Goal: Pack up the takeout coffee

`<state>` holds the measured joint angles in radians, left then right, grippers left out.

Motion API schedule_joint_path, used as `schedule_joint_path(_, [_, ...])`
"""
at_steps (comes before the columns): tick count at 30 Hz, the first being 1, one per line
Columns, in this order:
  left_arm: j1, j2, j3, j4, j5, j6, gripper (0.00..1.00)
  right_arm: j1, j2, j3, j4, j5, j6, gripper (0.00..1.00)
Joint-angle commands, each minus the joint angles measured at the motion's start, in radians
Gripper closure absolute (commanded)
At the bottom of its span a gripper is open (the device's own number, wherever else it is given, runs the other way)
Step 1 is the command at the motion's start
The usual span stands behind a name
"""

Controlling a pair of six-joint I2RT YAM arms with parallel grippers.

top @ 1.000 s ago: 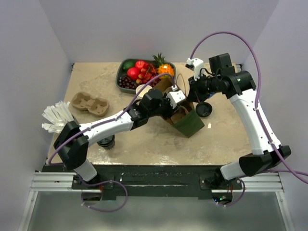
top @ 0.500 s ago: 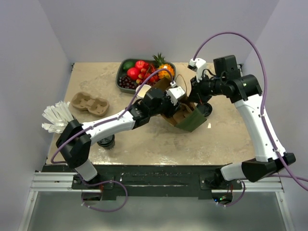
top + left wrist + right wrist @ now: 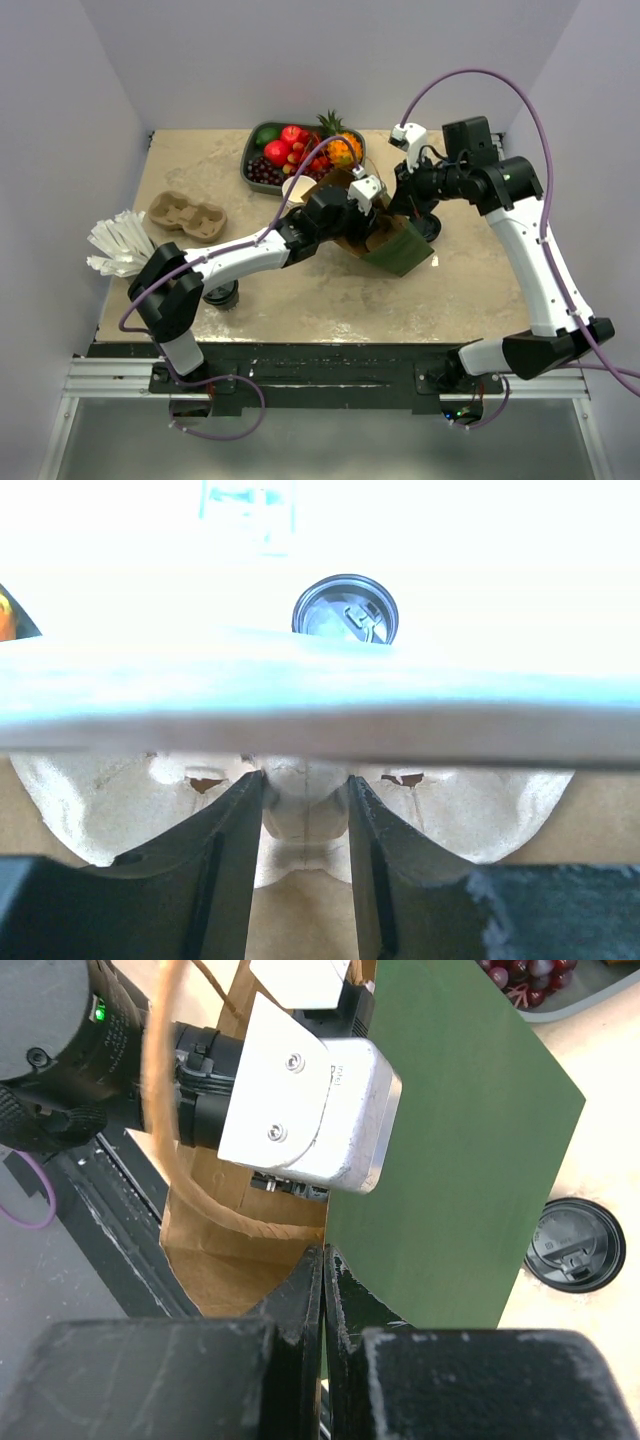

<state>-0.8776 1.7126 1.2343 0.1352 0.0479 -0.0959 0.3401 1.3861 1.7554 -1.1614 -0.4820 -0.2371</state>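
Takeout coffee [image 3: 220,293] stands near left gripper [image 3: 305,805].

A desk [image 3: 470,290] with a mottled beige top sits in the middle; a plain pale back wall [image 3: 320,60] and side walls [image 3: 60,150] close it in; a metal rail [image 3: 110,376] runs along its near edge; grey floor [image 3: 320,450] lies below; the light is soft and even.

The left arm [image 3: 235,260] and right arm [image 3: 530,250] pair glossy white shell links with black cylindrical joint housings. A purple cable [image 3: 470,75] loops along each. The left wrist carries a silver-white block [image 3: 300,1110] with two screws, near a small green light [image 3: 98,1008]. The fingers [image 3: 225,860] of the left gripper [image 3: 303,785] are matte black.
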Motion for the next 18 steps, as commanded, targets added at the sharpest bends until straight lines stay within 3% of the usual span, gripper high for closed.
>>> schedule_joint_path(1, [0.0,-0.011,0.014,0.093,0.012,-0.036,1.0,0.0,-0.048,-0.01,0.034,0.0,-0.011,1.0])
schedule_joint_path(18, [0.0,-0.053,-0.073,0.162,0.112,-0.021,1.0,0.0,-0.035,-0.017,0.06,0.028,0.015,1.0])
